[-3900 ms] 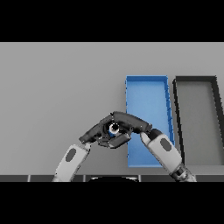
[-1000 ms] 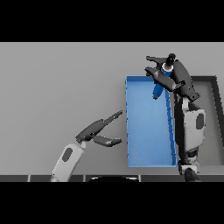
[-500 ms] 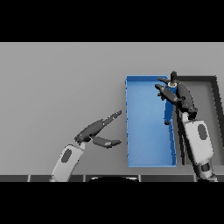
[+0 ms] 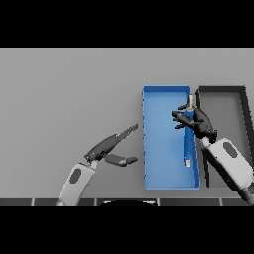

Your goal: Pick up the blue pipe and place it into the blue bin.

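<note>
**Blue pipe above the blue bin, right hand around it**

The blue pipe [image 4: 188, 141] is held lengthwise above the right-hand side of the blue bin [image 4: 163, 178], close to the bin's right wall, with a pale cap showing at each end. The right hand [image 4: 197, 121] reaches in from the lower right of the head view and sits over the pipe's upper half, its dark fingers curled about the pipe; the pipe does not yet rest on the bin's floor. The white and grey forearm crosses the gap between the blue bin and the dark bin [image 4: 223, 101] that stands just beside it on the right, the two bins side by side with their long edges parallel.

On the left, the left hand [image 4: 110, 148] hovers over the grey worktop [image 4: 64, 99], near the blue bin's left wall but apart from it. Its fingers are straight and spread, the thumb angled away below them, and it holds nothing.
</note>
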Controlling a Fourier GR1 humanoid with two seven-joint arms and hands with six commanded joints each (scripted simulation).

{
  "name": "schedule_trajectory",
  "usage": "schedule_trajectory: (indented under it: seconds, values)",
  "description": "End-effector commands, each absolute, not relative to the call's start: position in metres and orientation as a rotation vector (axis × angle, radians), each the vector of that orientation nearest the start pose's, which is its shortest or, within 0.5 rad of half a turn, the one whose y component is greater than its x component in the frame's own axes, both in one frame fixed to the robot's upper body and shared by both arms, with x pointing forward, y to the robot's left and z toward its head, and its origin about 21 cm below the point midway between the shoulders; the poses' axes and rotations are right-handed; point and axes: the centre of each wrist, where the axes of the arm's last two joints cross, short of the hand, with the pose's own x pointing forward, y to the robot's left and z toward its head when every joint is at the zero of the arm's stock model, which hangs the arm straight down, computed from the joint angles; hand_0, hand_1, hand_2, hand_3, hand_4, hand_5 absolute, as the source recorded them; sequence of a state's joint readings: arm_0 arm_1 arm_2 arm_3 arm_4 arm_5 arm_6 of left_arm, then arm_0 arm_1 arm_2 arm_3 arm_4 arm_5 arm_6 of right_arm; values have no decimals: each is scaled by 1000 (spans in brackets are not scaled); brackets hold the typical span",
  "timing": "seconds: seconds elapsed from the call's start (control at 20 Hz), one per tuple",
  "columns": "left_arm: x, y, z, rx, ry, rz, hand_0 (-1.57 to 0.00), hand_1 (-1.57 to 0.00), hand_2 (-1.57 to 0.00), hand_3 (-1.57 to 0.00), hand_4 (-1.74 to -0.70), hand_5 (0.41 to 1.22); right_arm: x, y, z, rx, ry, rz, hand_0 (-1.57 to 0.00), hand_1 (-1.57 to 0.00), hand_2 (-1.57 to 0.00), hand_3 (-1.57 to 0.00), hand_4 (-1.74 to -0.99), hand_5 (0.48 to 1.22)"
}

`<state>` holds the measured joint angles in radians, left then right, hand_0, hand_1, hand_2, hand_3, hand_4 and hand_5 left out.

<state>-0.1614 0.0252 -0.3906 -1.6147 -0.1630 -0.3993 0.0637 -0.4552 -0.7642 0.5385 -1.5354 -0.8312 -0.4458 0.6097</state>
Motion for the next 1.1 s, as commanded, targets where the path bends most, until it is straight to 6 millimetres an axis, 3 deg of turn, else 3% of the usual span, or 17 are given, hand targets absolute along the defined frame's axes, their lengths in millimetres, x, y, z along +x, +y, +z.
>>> schedule_trajectory:
  seconds: [0.0, 0.1, 0.15, 0.25, 0.35, 0.6, 0.9, 1.05]
  values:
    - [259, 124, 43, -437, -1581, -875, 1, 1, 1, 1, -919, 493, 312, -253, 110, -12, -943, 93, -1355, -1282, -1234, -364, -1553, 1154]
    - [257, 123, 40, -428, -1567, -878, 1, 1, 1, 1, -920, 493, 314, -257, 111, -39, -906, 60, -867, -820, -789, -232, -1405, 1137]
    - [258, 122, 40, -426, -1566, -878, 1, 1, 1, 1, -924, 493, 314, -255, 109, -44, -899, 69, -693, -656, -631, -186, -1370, 1125]
    - [257, 122, 39, -430, -1565, -877, 1, 1, 1, 1, -926, 494, 314, -255, 109, -73, -897, 156, -443, -419, -404, -118, -1307, 1068]
    - [260, 123, 41, -425, -1571, -879, 1, 1, 1, 1, -926, 494, 312, -249, 108, -164, -892, 346, -283, -268, -258, -75, -1250, 962]
    - [260, 124, 40, -430, -1567, -876, 1, 1, 1, 1, -930, 496, 314, -247, 105, -195, -846, 504, -92, -87, -84, -24, -1175, 788]
    - [259, 129, 41, -433, -1571, -868, 1, 1, 1, 1, -931, 495, 311, -246, 105, -212, -819, 586, -23, -22, -21, -6, -1095, 718]
    - [257, 116, 46, -429, -1564, -875, 1, 1, 1, 1, -930, 496, 310, -245, 107, -203, -817, 632, -19, -17, -17, -4, -1084, 712]
